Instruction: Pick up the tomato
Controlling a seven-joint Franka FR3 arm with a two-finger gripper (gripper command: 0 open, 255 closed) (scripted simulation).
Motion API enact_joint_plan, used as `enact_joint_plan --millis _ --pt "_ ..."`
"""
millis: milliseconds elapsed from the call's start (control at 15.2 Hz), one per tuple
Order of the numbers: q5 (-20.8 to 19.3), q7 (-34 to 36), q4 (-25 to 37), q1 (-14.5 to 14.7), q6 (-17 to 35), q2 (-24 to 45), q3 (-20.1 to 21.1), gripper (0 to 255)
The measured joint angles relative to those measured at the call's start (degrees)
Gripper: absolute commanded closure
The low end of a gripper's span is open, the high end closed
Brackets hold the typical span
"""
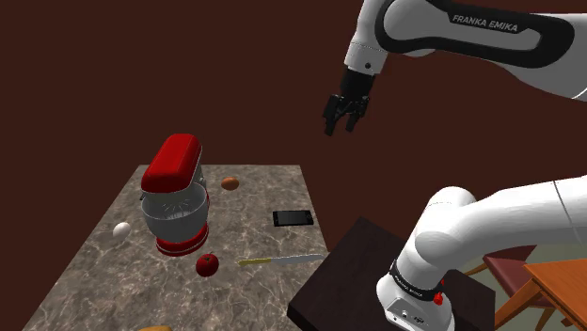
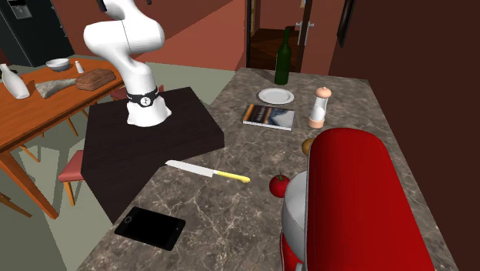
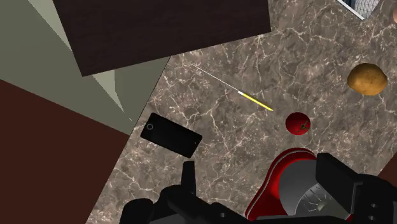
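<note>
**Pincer [image 3: 259,164] open wide above worktop [image 3: 216,146]; tomato [image 3: 298,123] lies free**

Fingers [image 3: 338,177] stand well apart and grip nothing, with the pincer [image 1: 341,127] raised high over the marbled worktop [image 1: 259,193]. Red tomato [image 1: 207,264] rests on the worktop just beside the base of the red mixer [image 1: 176,193], near the yellow handle of the knife [image 1: 279,259]. In the shoulder view it lies on the mixer's near side, left of the knife. Black phone [image 1: 293,218] lies flat beyond the knife. Potato [image 1: 230,183] sits on the mixer's near side.

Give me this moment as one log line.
pincer: open, empty, raised | tomato: on counter between stand mixer and knife | grasp: not started
</note>
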Motion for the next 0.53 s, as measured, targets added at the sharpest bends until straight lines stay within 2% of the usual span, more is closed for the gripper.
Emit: enact_joint_plan --millis 198,528 --pt "0.7 1.3 -1.1 0.2 1.9 0.9 1.0 0" --pt "3.5 6.2 -5.5 1.0 9.7 4.7 5.2 0"
